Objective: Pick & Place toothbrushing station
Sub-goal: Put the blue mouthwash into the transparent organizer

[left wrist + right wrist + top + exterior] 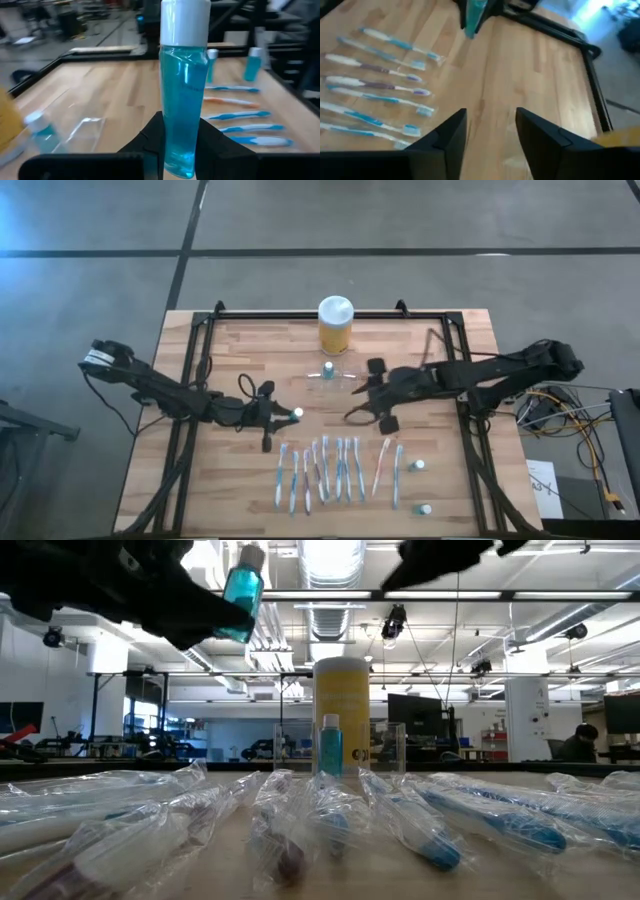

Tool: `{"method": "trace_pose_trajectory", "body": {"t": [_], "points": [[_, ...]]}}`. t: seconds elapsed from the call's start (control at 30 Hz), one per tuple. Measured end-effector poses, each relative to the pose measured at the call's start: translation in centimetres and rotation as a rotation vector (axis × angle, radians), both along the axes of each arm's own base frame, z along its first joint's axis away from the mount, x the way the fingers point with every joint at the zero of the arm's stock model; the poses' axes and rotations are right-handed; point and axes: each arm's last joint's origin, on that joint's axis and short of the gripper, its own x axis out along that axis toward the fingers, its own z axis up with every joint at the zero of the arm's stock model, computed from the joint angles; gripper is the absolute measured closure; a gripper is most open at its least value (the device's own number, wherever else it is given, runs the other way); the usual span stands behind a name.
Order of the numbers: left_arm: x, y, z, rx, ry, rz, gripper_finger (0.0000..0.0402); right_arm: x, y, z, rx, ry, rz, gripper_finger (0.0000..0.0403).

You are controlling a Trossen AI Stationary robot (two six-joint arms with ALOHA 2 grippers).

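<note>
Two grippers above the table: left gripper (283, 416) clamps a blue bottle (183, 100), right gripper (490, 135) stands empty, jaws apart, beside the toothbrushing station (329, 376).

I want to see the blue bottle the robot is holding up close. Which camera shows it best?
The left wrist view: the blue bottle fills the picture, upright, pinched low down by the left claw. The low view shows it lifted at the top. The high view shows its white cap and a bit of its blue body, small. The right wrist view catches just part of it.
</note>
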Motion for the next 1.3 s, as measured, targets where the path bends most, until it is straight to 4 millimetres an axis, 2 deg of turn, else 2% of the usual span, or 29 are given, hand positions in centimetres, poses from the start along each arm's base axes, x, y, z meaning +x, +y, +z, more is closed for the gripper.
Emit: {"method": "trace_pose_trajectory", "body": {"t": [0.2, 0.37, 0.67, 0.93, 1.3], "points": [[0.6, -0.2, 1.0, 0.035, -0.013, -0.07, 0.034, 4.2, 1.6, 2.6, -0.147, -0.009, 0.013, 0.0199], [0.7, -0.1, 1.0, 0.059, -0.009, -0.07, 0.0335, 7.2, 2.5, 4.3, -0.161, -0.004, 0.039, 0.0195], [0.7, 0.2, 0.9, 0.059, 0.005, -0.056, 0.0336, 11.3, 3.4, 3.9, -0.097, 0.062, 0.087, 0.0197], [0.7, 0.2, 0.7, 0.054, 0.019, -0.054, 0.0336, 12.9, 3.6, 3.6, -0.086, 0.064, 0.077, 0.0197], [1.0, 0.5, 0.9, 0.065, 0.031, -0.04, 0.0335, 12.8, 3.2, 3.5, 0.0, 0.094, 0.096, 0.0197]]}}
